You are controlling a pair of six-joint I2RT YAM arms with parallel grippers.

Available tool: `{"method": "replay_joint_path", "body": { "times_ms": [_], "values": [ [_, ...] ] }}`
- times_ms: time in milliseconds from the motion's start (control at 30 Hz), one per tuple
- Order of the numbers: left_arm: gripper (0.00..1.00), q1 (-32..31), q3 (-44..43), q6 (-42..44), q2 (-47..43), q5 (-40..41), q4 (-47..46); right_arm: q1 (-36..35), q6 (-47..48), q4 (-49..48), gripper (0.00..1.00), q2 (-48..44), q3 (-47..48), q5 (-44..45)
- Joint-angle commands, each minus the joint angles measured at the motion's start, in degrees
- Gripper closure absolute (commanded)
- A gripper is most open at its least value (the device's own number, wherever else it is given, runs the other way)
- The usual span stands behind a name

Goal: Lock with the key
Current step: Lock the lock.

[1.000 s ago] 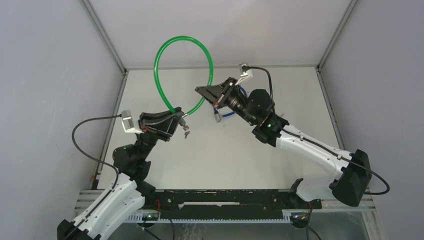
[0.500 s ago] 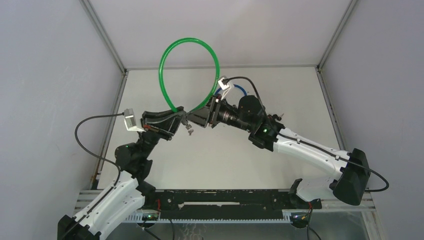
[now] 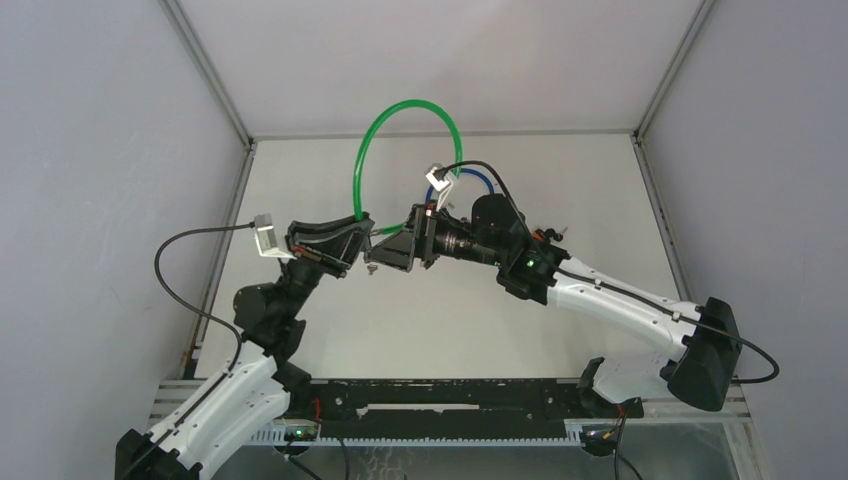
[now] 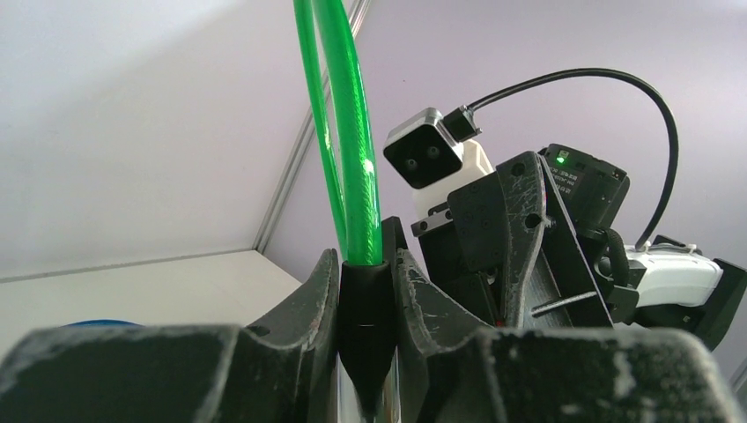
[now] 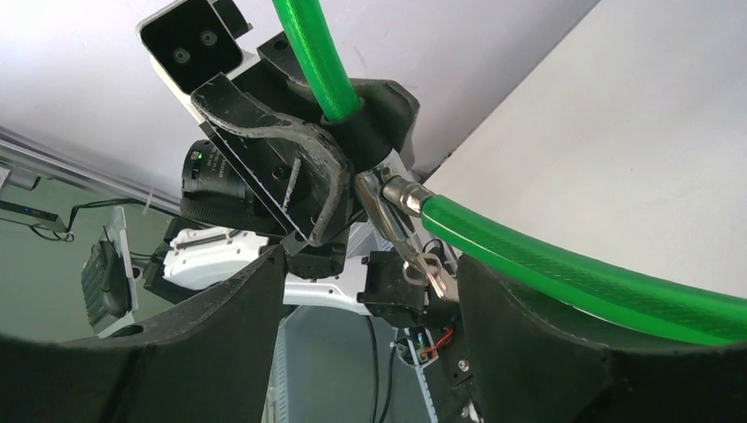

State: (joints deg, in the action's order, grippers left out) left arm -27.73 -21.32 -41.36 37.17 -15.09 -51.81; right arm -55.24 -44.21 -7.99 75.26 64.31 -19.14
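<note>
Above table [image 3: 600, 200] centre: cable lock [image 3: 400, 110], gripped, key [image 5: 392, 225] fitted.
Left gripper [image 3: 345, 240] clamped the lock body [image 5: 374, 110]; right gripper [image 5: 370, 291] gaped wide around key, touching nothing; turning seemingly finished.

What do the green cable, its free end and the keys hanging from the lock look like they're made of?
Green cable: glossy, slightly translucent plastic sheath, going by the bright highlights along it; any core is hidden.
Cable tip: bare metal, silvery and shiny, with a stepped, machined look.
Keys: probably metal, thin and silvery-grey, though they are small and dimly lit here.
</note>
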Motion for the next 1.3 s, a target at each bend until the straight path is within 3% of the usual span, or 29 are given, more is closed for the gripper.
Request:
{"method": "replay_joint_path", "body": {
  "times_ms": [0, 700, 833, 933, 1100, 1267],
  "values": [
    [1.0, -0.4, 1.27, 0.85, -0.97, 1.22, -5.73, -0.22, 0.75, 0.72, 0.22, -2.34, 0.29, 0.18],
    [1.0, -0.4, 7.58, -2.01, -0.3, 8.6, -9.62, 4.05, -2.41, 3.68, 0.18, -9.76, -7.46, 0.34],
    [1.0, -0.4, 8.93, -2.31, -0.02, 9.69, -10.25, 7.86, -2.53, 9.22, 0.17, -14.93, -10.9, 7.36],
    [1.0, -0.38, 9.1, -2.49, 0.05, 9.89, -10.5, 14.03, -8.42, 12.31, 0.15, -17.53, -16.01, 12.26],
    [1.0, -0.31, 9.19, -2.62, -0.08, 10.29, -10.48, 25.02, -21.63, -0.29, 0.15, -16.42, -27.17, 4.65],
    [1.0, -0.29, 9.74, -3.2, 0.41, 11.04, -10.96, 27.58, -21.46, -9.69, 0.15, -7.83, -27.3, -0.78]
  ]
}}
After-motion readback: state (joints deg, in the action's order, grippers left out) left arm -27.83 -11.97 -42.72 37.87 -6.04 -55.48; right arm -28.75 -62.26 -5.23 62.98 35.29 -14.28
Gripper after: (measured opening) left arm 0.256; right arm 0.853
